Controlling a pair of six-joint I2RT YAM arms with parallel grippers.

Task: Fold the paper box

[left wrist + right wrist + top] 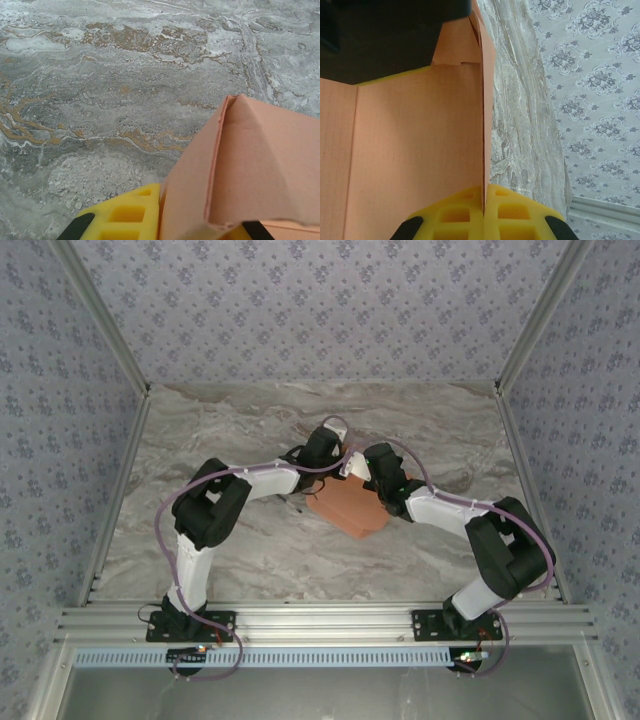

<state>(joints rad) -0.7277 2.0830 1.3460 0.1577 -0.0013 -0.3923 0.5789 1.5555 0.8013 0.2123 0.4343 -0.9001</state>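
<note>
PAPER BOX, HALF FOLDED: The paper box (345, 508) lies part-formed on the marble table (230, 420). Seen from above, its long axis runs on a slant, from far-left to near-right. Your 2 arms meet at its far edge, and each has a grip on it.

Your right gripper (484, 212) is clamped on 1 thin upright wall (488, 115) of the box. Its 2 yellow fingers meet edge-on with the card pinched between them, and a broad flat panel (415, 150) of the box lies just beside that wall.

Your left gripper (192, 227) holds a folded flap (260, 160) at the box's far-left corner. The card stands between the fingers, with 1 yellow finger (125, 217) pressed against it and the other mostly hidden under the fold.

From both grippers, most of the box lies on the near side, toward the arm bases. Neither arm is clearly nearer, since they sit just beside each other over that far edge.

The coming fold likely turns on this: the flap in your left gripper has to travel toward the wall your right gripper steadies, so that wall needs a firm hold.
</note>
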